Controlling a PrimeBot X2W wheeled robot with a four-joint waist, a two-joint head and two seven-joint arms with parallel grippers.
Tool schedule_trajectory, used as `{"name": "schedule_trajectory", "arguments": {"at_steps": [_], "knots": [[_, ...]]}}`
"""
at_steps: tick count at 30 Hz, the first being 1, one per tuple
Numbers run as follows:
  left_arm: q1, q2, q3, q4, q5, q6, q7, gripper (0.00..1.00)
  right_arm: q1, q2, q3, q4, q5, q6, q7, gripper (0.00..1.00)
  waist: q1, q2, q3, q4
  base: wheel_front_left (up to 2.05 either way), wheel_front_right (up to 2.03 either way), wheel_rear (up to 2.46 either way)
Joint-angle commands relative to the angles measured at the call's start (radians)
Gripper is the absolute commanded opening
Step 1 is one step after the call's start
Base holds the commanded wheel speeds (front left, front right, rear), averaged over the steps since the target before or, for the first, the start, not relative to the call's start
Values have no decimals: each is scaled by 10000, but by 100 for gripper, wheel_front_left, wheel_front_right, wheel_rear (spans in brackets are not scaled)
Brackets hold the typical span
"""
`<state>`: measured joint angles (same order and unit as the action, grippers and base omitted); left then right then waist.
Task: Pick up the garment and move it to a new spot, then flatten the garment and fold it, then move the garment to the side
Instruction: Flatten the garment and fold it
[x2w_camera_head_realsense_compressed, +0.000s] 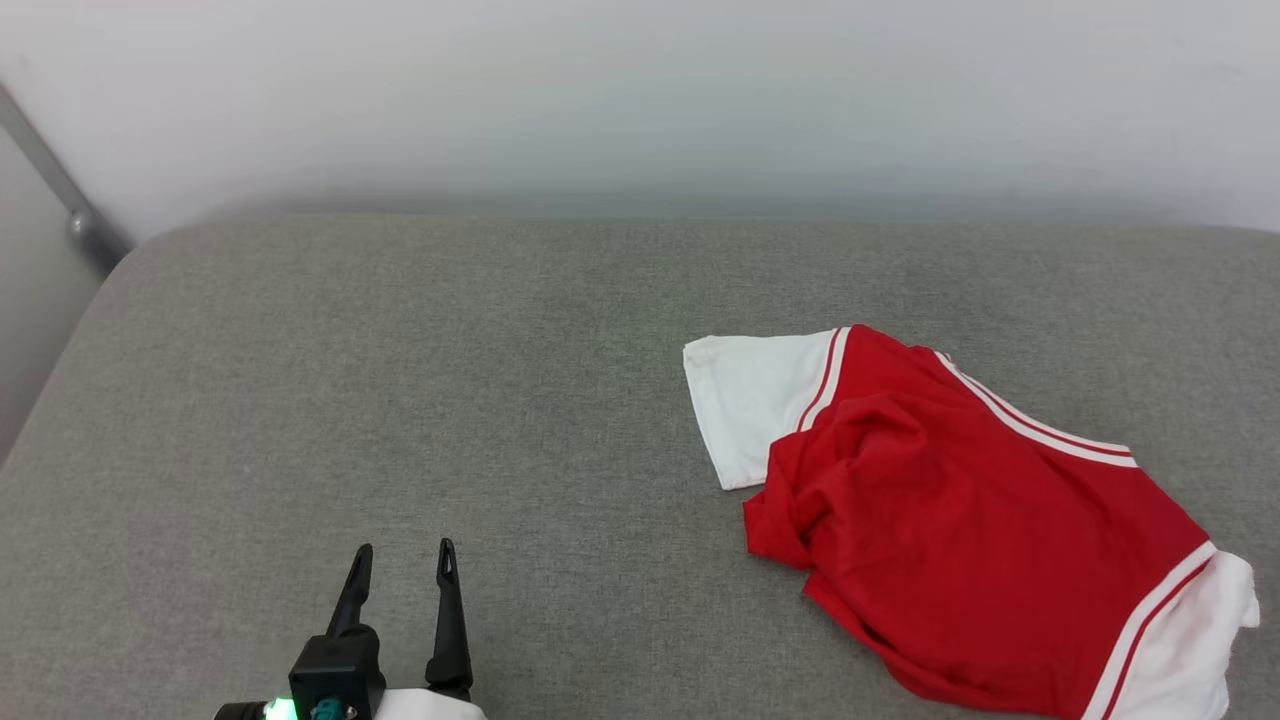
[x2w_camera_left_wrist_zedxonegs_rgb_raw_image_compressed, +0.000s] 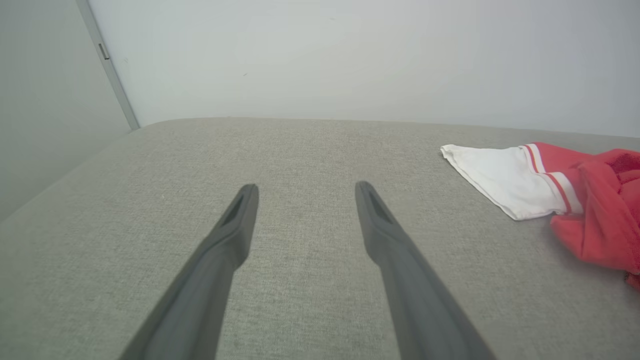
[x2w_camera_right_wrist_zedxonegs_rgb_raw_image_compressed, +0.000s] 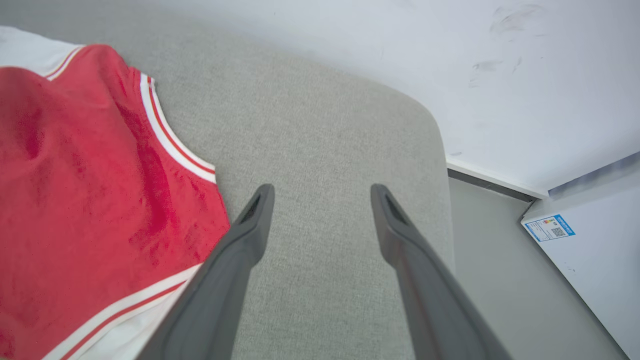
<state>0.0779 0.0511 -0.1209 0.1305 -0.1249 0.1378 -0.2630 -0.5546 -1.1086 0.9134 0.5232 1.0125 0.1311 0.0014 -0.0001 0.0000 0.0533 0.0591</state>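
Dark-fingered left gripper (x2w_camera_head_realsense_compressed: 404, 548) spreads wide, empty, at 7 o'clock; right gripper (x2w_camera_right_wrist_zedxonegs_rgb_raw_image_compressed: 322, 189) likewise gapes, gripping nothing. Beyond, at 4 o'clock, the garment (x2w_camera_head_realsense_compressed: 950, 520) lies crumpled on the grey cushion (x2w_camera_head_realsense_compressed: 400, 380), long axis running 10 to 4 o'clock.

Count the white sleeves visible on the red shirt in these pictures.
2. The far sleeve lies flat at the garment's left end; the near sleeve is at its right end, partly cut off by the head view's edge. None seems hidden.
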Motion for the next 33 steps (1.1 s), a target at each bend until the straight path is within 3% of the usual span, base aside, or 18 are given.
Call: {"name": "schedule_trajectory", "arguments": {"at_steps": [1, 5, 7, 9, 15, 16, 17, 21, 24, 29, 33], "knots": [[-124, 34, 70, -17, 148, -131, -26, 100, -76, 107, -652, -22, -108, -7, -732, 100, 1, 0, -121, -146, 0, 0, 0], [-486, 265, 162, 35, 422, -387, -26, 100, 90, 858, -2462, 91, -643, -7, -2347, 100, 1, 0, -210, -274, 0, 0, 0], [-632, 330, 173, 23, 515, -433, -26, 100, 229, 1162, -2987, 46, -895, -5, -2510, 100, 1, 0, -225, -288, 0, 0, 0], [-915, 491, 203, -9, 631, -540, -26, 100, 396, 1761, -4301, -131, -1647, -7, -2653, 100, 1, 0, -233, -364, 0, 0, 0], [-2200, 1186, -29, 478, 1036, -1136, -26, 100, 2720, 5333, -8898, -2894, -4855, -7, -2661, 100, 1, 0, -172, -514, 0, 0, 0], [-3133, 1494, -291, 898, 1260, -1500, 97, 100, 4024, 7009, -10047, -4519, -6136, -5, -2662, 100, 1, 0, -77, -535, 0, 0, 0], [-3503, 1585, -380, 1040, 1330, -1639, 229, 100, 4374, 7483, -10327, -4924, -6417, -7, -2663, 100, 1, 0, -26, -546, 0, 0, 0], [-5206, 1817, -638, 1641, 1333, -2132, 822, 100, 5297, 8791, -10489, -6150, -7235, -7, -2564, 100, 1, 0, 269, -669, 0, 0, 0], [-6536, 1926, -1096, 2187, 1279, -2460, 1524, 100, 5672, 9416, -10211, -6520, -7441, -7, -2343, 100, 1, 0, 564, -819, 0, 0, 0], [-8704, 1830, -2163, 3141, 593, -2656, 2875, 100, 5856, 9820, -9661, -6332, -7600, -5, -2295, 100, 1, 0, 1206, -1100, 0, 0, 0], [-10475, 2140, -4024, 3822, -488, -2647, 3908, 100, 5546, 9865, -9244, -5977, -7574, -7, -2433, 100, 1, 0, 1838, -1413, 0, 0, 0]]}}
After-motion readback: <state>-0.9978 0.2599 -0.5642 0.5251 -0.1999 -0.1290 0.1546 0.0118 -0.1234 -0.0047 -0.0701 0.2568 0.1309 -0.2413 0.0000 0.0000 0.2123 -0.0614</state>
